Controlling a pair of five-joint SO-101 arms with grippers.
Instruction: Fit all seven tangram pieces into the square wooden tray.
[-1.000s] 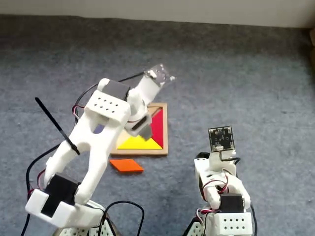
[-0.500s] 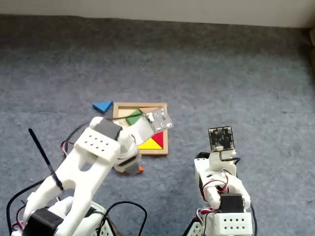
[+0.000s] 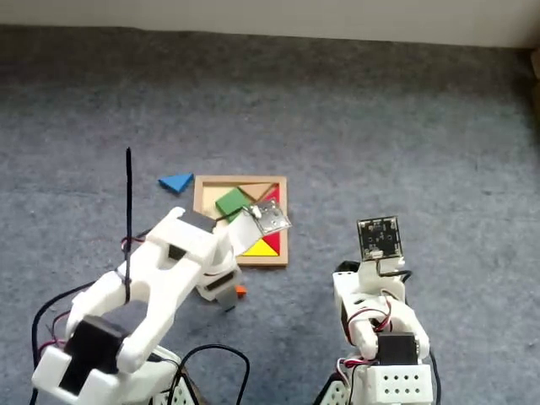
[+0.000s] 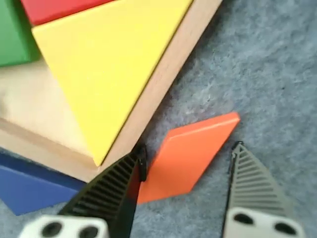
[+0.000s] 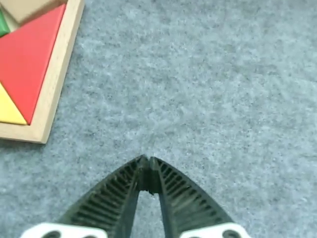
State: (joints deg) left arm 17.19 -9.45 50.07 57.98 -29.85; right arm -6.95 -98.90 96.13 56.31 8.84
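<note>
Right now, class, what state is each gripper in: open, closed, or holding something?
Left gripper: open, its fingers on either side of the orange piece, not clamped on it.
Right gripper: closed, holding nothing.

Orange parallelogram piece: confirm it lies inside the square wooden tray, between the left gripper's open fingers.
Wrong place. The left wrist view shows the orange parallelogram piece on the grey carpet just outside the square wooden tray, between the open fingers of the left gripper.
</note>
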